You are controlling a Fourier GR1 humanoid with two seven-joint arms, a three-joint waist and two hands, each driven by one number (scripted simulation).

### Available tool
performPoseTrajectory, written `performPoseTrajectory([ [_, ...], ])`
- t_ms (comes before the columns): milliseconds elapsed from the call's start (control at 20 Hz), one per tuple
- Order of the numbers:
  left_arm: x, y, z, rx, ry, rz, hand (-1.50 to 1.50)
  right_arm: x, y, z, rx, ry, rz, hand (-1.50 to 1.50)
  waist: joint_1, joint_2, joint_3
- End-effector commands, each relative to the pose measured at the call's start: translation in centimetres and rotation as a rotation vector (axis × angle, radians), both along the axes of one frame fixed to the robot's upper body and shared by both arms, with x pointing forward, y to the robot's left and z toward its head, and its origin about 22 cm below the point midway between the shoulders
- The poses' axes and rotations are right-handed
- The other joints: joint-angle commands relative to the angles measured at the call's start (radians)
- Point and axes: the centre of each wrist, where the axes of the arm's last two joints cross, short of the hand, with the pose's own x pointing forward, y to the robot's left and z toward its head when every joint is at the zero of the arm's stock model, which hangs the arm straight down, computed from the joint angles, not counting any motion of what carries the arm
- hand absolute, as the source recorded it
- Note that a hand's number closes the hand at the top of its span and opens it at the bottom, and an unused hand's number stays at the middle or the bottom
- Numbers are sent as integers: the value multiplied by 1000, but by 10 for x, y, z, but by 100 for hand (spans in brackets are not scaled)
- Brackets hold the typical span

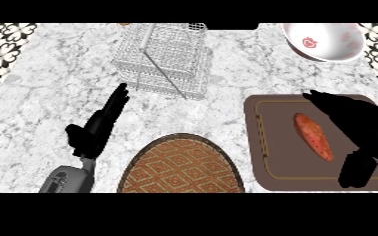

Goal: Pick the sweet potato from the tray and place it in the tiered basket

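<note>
Sweet potato (pixel 314 135) sits on the brown tray (pixel 277 145) at the right of my view, lying lengthwise with its narrower end toward the near edge. I see the right robot hand (pixel 347 125) over the tray's right side, just beside the sweet potato and partly covering the tray; its fingers look stretched out and apart, with nothing clamped, though I cannot tell whether they touch the sweet potato.

The left robot hand (pixel 100 125) is over the bare marble bench (pixel 52 90) at the left, fingers straight and held together, pointing away from me toward the wire basket (pixel 164 60). It holds nothing. Its grey forearm comes in from the lower left.

The basket stands at the far middle of the bench, well apart from the tray, and a thin metal rod runs slantwise across its mesh. A white bowl (pixel 325 41) with a red mark inside rests at the far right, beyond the tray. Near me, between the two arms, lies a round woven mat (pixel 181 167) with a diamond pattern (its near edge is cut off by my view).
</note>
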Motion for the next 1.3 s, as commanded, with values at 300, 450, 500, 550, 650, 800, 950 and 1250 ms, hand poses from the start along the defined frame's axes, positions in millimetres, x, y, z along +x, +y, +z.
performPoseTrajectory([
  [300, -3, 2, -4, 0, -5, -2, 0, 4, -20, -48, 13, 23, -31, -150, -2, 0, 0],
  [450, 12, -5, 3, -16, -10, -11, 0, 14, -26, -64, 0, 28, -42, -150, -1, 1, 0],
  [500, -11, -24, -6, -5, 8, -7, 0, 20, -6, -61, -4, 32, -71, -150, 3, 0, 0],
  [550, 10, 7, 8, -17, -4, -23, 0, 27, -9, -71, -10, 32, -78, -150, 3, 1, 0],
  [650, -5, 10, 12, -4, -21, 3, 0, -1, -43, -79, 1, 48, -82, -150, -3, -1, 0],
  [800, 0, -6, -13, 2, -27, -1, 0, 15, -41, -99, -1, 49, -72, -150, -2, 1, 0],
  [950, -4, -13, -10, 1, -17, 3, 0, 12, -33, -85, 15, 53, -73, -150, -3, 0, 0],
  [1250, -6, 9, 6, -9, 4, 2, 0, 33, -38, -108, 19, 81, -52, -150, 2, 1, 0],
])
